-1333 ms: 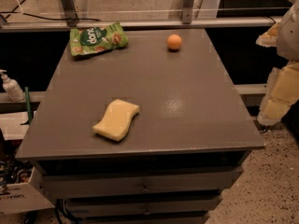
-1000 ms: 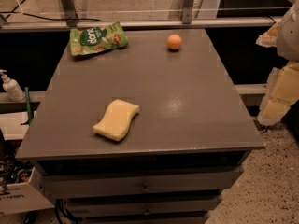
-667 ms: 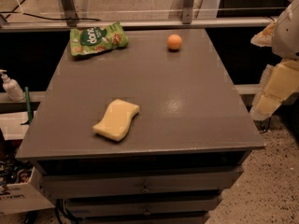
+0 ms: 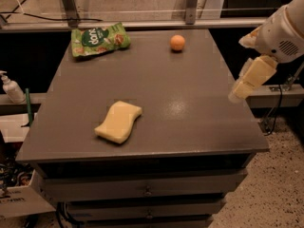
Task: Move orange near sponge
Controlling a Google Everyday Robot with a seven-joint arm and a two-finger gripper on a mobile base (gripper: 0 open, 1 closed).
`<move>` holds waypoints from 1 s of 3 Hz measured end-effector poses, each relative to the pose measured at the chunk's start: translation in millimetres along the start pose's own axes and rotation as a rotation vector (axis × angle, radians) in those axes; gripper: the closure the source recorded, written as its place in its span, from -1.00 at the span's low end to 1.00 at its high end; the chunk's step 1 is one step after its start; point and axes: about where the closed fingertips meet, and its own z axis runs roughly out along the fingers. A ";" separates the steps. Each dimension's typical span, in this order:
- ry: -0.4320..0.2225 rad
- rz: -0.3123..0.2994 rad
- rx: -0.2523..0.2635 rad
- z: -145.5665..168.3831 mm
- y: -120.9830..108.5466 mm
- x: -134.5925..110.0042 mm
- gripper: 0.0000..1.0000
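Observation:
The orange (image 4: 177, 42) is a small round fruit resting on the grey table (image 4: 190, 108) near its far edge, right of centre. The sponge (image 4: 118, 121) is pale yellow with wavy sides and lies flat near the table's front left. My gripper (image 4: 240, 89) hangs at the end of the white arm (image 4: 284, 30) over the table's right edge, well away from the orange and the sponge, and holds nothing that I can see.
A green snack bag (image 4: 99, 38) lies at the table's far left corner. A soap dispenser bottle (image 4: 10, 88) stands on a lower ledge at the left. Drawers (image 4: 147, 189) run below the table front. A metal rail (image 4: 142, 23) spans behind the table.
The arm and gripper have moved left, from beside the table to over its right edge. The orange, sponge and bag have not moved.

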 end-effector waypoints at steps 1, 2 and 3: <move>-0.085 0.071 -0.011 39.7 -39.9 -6.7 -1.00; -0.086 0.073 -0.013 40.8 -39.5 -6.8 -1.00; -0.141 0.085 -0.010 58.1 -47.8 -14.9 -1.00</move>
